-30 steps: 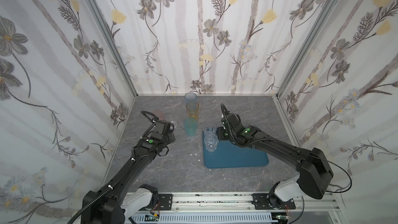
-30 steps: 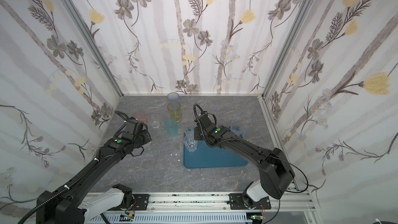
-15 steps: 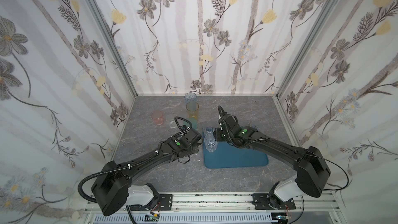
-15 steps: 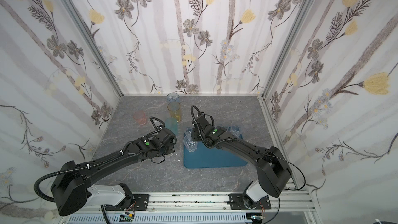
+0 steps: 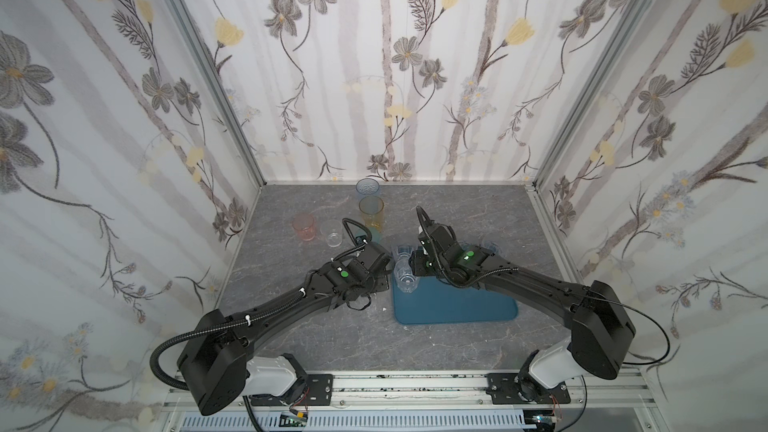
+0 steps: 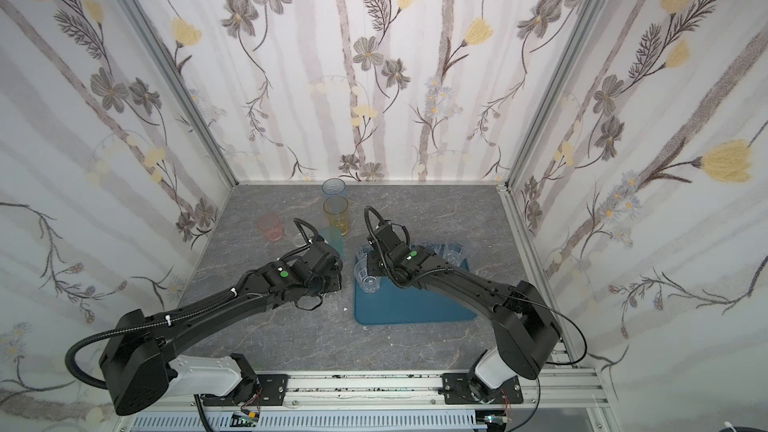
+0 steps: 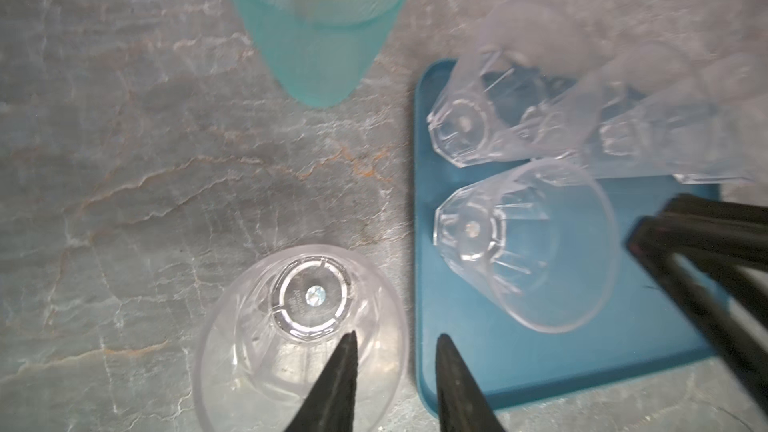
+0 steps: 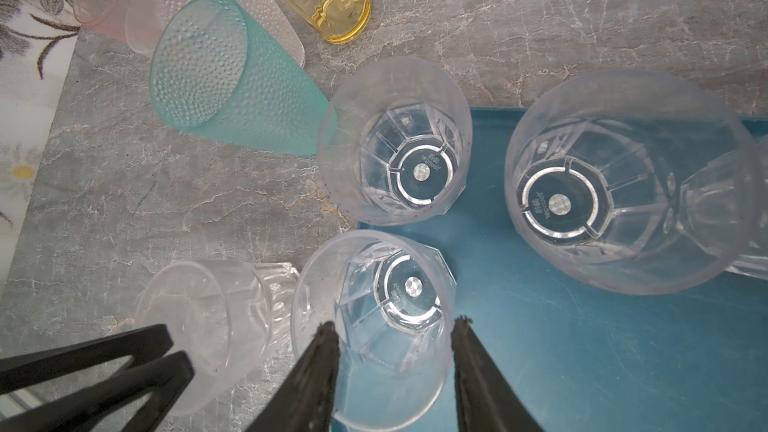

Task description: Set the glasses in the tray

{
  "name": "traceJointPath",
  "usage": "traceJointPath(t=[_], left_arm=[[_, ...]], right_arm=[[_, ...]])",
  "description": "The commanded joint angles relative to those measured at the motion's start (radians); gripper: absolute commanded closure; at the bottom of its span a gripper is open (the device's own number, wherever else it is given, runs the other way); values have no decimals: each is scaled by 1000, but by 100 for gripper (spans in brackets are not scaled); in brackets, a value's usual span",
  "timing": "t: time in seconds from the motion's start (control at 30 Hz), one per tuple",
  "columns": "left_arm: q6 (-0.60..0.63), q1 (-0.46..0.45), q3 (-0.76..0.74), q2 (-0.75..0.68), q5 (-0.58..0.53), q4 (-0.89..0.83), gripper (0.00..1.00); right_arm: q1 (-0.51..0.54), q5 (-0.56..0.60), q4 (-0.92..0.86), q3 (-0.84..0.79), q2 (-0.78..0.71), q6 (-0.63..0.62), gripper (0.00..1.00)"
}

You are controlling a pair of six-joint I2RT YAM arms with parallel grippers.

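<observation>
Fingers of the left gripper point(image 7: 395, 384) straddle one wall of a clear glass point(image 7: 301, 334) beside the tray point(image 7: 465, 367), slightly parted; a loose pinch risks tipping it. Right gripper point(image 8: 395, 371) brackets another glass point(image 8: 374, 326).

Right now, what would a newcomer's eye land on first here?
The blue tray sits right of centre, clear glasses crowded on its far left corner, where both arms meet. The left gripper, jaws apart, hangs over a clear glass just off the tray; tinted glasses line up toward the back wall.

Tiny embossed lettering on clear glasses' point(image 8: 422, 172) bases, too small to read.
</observation>
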Motion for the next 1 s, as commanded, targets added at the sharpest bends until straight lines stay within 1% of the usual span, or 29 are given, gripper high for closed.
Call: traceJointPath(t=[0.0,0.03,0.07,0.13,0.3,0.37,0.4,0.5,0.63,0.77,0.87,0.97], left_arm=[[80,27,36,-64,27,23,60],[93,44,41,-93,33,23,58],[110,68,42,-126,36,23,56],[146,122,34,-193,28,22,52],[222,230,-38,-347,-101,24,39],[233,249,-78,-379,-155,26,38],[232,254,-98,-390,-177,26,37],[197,265,-168,-416,-196,36,36],[150,268,-234,-424,-172,47,36],[131,268,-260,-423,-137,65,35],[135,268,-261,-416,-127,75,35],[135,268,-256,-407,-121,83,35]], right_arm=[[2,-2,13,20,-12,16,54],[1,-2,7,28,-14,15,54],[39,-1,-1,36,-16,13,54],[61,-10,-17,57,-14,2,54],[123,-83,-57,126,49,-41,54],[148,-77,-92,171,91,-54,54],[157,-67,-108,195,114,-59,54],[181,-54,-140,258,181,-73,53],[197,-38,-177,328,261,-86,54],[200,-15,-194,366,319,-98,55],[202,-22,-195,387,356,-108,59],[201,-27,-192,410,387,-114,67]])
